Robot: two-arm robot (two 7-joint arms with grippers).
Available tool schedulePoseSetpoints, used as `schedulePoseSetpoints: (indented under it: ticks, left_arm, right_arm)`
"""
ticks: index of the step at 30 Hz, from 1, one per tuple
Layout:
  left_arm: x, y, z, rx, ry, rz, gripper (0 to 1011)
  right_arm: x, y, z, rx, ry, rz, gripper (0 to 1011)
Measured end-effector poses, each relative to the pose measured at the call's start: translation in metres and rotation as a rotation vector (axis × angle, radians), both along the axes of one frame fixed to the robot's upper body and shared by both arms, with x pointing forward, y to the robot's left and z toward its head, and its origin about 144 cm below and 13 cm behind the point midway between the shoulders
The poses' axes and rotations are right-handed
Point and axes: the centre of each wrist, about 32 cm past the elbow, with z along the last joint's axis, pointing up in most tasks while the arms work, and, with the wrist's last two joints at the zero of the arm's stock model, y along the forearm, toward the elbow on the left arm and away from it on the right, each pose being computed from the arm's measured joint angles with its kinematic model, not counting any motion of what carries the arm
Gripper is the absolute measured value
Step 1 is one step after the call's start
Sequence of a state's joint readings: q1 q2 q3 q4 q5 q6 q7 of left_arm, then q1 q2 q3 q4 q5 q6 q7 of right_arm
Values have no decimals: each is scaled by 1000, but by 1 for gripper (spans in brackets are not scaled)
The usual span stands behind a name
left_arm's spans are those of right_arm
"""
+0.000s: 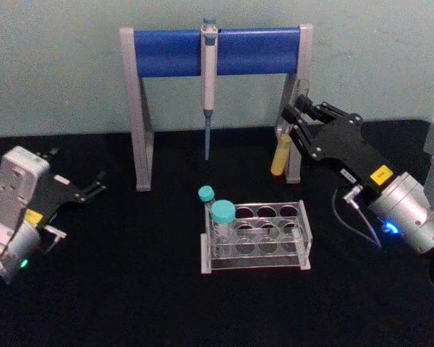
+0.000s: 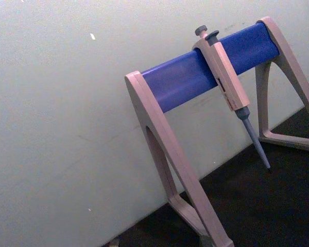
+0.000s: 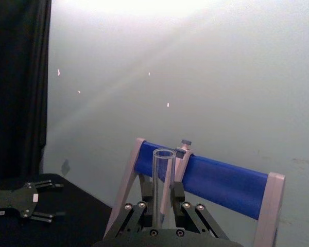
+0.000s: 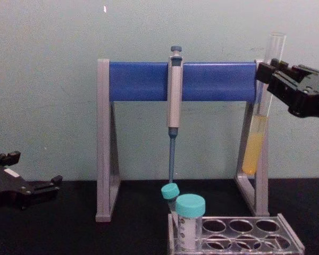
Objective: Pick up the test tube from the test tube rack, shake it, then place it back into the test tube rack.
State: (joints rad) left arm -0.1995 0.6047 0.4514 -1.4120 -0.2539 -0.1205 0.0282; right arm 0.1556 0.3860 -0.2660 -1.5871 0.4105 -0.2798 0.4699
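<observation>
My right gripper [image 1: 290, 120] is shut on the test tube [image 1: 278, 159], a long clear tube with yellow liquid in its lower part. It holds the tube upright in the air, up and to the right of the test tube rack [image 1: 304, 233], close to the stand's right leg. In the chest view the test tube [image 4: 259, 127] hangs from the right gripper [image 4: 267, 74], well above the rack [image 4: 287, 234]. The right wrist view shows the tube's open mouth [image 3: 163, 175] rising between the fingers [image 3: 139, 216]. My left gripper [image 1: 79, 173] rests open at the left, far from the rack.
A tall grey stand with a blue crossbar [image 1: 217, 50] stands behind the rack, with a pipette [image 1: 208, 94] hanging from it. Two teal-capped tubes [image 1: 222, 217] stand at the rack's left end. The table is black, with a pale wall behind.
</observation>
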Motion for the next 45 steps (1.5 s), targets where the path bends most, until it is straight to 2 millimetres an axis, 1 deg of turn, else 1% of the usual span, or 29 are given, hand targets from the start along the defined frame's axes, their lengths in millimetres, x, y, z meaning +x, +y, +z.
schedulePoseSetpoints:
  ticks: [11,19,25,29,33,38,40,43,45]
  left_arm:
    - [0,0,0,0,0,0,1001]
    - [0,0,0,0,0,0,1001]
    - [0,0,0,0,0,0,1001]
    - [0,0,0,0,0,0,1002]
    - [0,0,0,0,0,0,1002]
    - [0,0,0,0,0,0,1001]
    - [0,0,0,0,0,0,1001]
    - [0,0,0,0,0,0,1001]
    - [0,0,0,0,0,0,1001]
  right_arm:
    - [0,0,-1,1,-7,11,230]
    - [3,-2,1,9,-3,71,230]
    - [5,-14,5,15,44,185,230]
    - [6,-29,10,-1,84,260,230]
    - [5,-42,14,-38,93,294,230]
    - [1,-58,22,-149,76,260,230]
    - [0,-61,24,-186,65,235,230]
    - [-2,-62,26,-278,28,147,230]
    - [-2,-61,25,-295,9,112,230]
